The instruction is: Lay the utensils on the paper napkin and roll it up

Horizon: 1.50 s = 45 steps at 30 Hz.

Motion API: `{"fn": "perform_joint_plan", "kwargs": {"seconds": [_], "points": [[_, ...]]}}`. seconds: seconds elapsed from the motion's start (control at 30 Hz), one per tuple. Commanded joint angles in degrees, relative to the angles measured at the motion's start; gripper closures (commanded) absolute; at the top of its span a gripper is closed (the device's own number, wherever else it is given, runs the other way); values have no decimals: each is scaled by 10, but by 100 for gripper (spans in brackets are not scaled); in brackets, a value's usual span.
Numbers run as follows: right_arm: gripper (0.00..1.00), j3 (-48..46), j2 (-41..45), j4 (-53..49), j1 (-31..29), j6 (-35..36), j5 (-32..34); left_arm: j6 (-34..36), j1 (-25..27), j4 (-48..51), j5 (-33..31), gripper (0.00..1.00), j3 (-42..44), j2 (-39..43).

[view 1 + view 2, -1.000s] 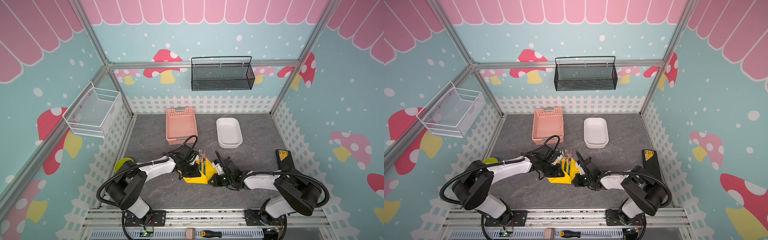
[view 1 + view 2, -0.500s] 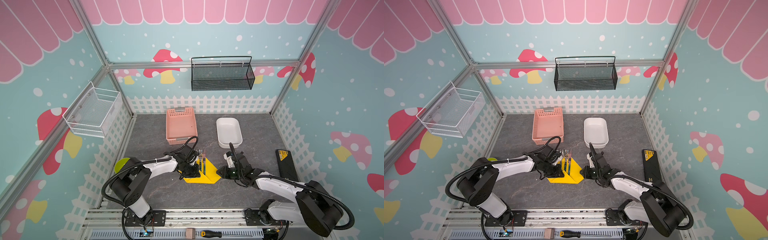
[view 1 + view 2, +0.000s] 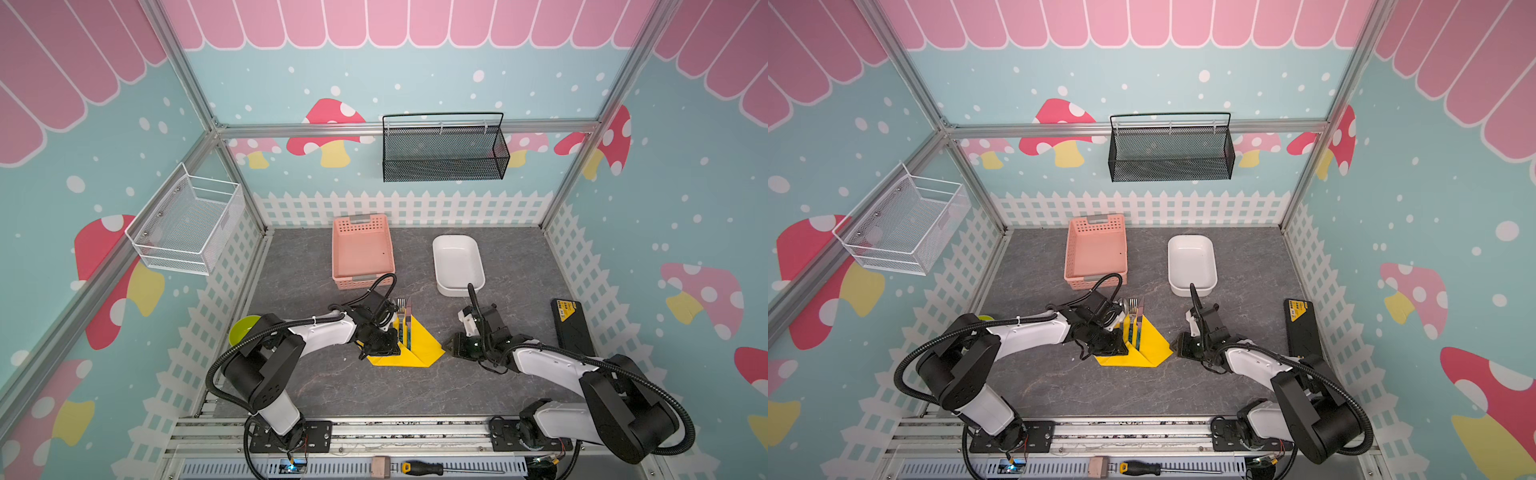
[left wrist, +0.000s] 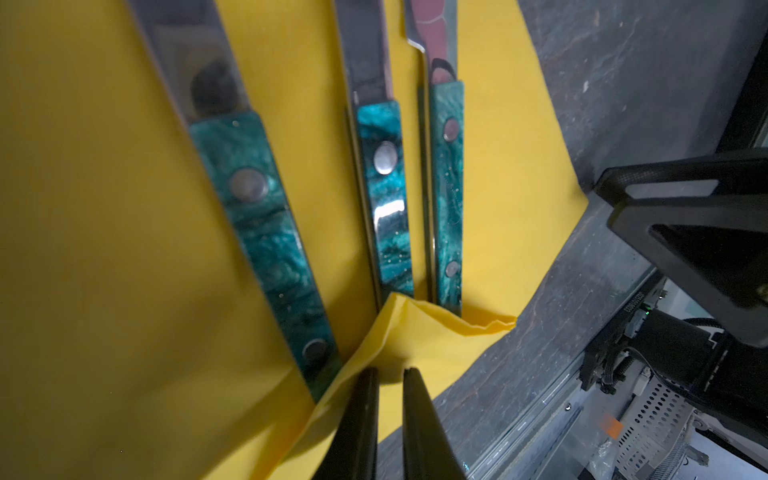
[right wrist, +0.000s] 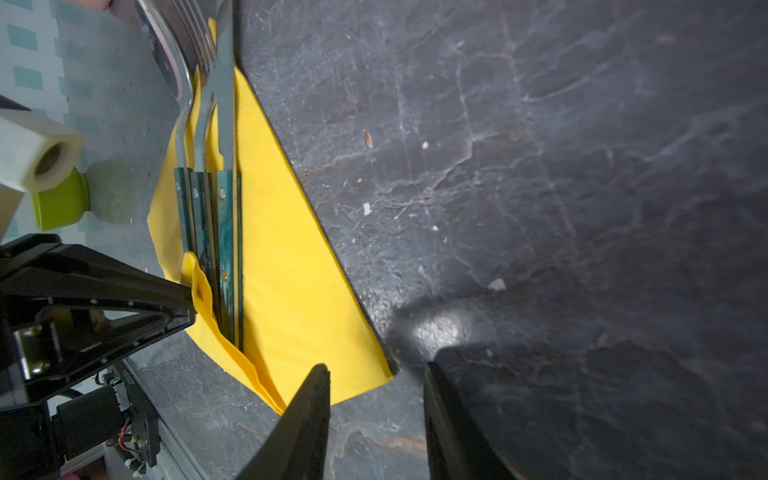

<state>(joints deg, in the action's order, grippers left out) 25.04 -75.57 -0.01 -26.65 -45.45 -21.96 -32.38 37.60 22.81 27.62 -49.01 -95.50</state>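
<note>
**Operator:** Claws first: how do they stand?

**Spotter:** Your left claw (image 4: 388,374) is almost closed, its fingers (image 4: 361,415) pinching a raised fold of the napkin (image 4: 104,249) at the handle ends. Your right claw (image 5: 376,368) stands apart and holds nothing. Its tips are low at the napkin's near corner, and I can't tell whether one touches the paper.

**Operator:** And the count?

**Spotter:** Biggest down, you have two wall baskets: one black mesh basket (image 3: 444,162) on the back wall and one white wire basket (image 3: 187,232) on the left. Then one pink basket (image 3: 361,282), one white dish (image 3: 457,239), one black case (image 3: 571,328), one napkin, one green bowl (image 3: 243,332) and one screwdriver (image 3: 419,467). There are three utensils (image 3: 1133,316): spoon (image 4: 262,232), fork (image 4: 384,199) and knife (image 4: 446,187).

**Operator:** Where do they lie?

**Spotter:** They lie side by side on the napkin, with the teal handles on the yellow. The metal heads poke past its far edge toward the pink basket. The napkin is folded into a rough triangle between your two claws, near the front middle.

**Operator:** The surface and the room?

**Spotter:** You're on a grey, stone-veined table (image 3: 374,395) ringed by a white picket fence (image 3: 399,208). The walls (image 3: 291,83) are teal with mushrooms, and pink scallops run along the top. The bowl sits at the left edge and the case by the right fence. The screwdriver lies on the front rail (image 3: 374,432).
</note>
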Motion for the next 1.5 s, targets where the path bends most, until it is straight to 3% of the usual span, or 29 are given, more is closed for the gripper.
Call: {"fn": "perform_joint_plan", "kwargs": {"seconds": [0.0,0.37,0.7,0.93,1.23,1.37,1.47], "points": [[60,5,-25,-12,1,19,-26,-2,2,-4,-8,85,-11,-10],[62,-13,-69,94,0,-20,-158,-3,2,-4,-8,84,-10,-9],[62,-65,-66,204,1,-99,-202,-2,2,-5,-9,84,-7,-9],[62,-68,-61,222,1,-113,-170,-1,3,-5,-8,84,-9,-8],[65,-41,-25,152,2,-85,-108,-1,3,-5,-8,84,-8,-7],[73,-27,-22,137,1,-74,-103,1,2,-5,-6,85,-10,-8],[87,-10,-32,128,1,-62,-109,0,2,-7,-3,85,-10,-9]]}}
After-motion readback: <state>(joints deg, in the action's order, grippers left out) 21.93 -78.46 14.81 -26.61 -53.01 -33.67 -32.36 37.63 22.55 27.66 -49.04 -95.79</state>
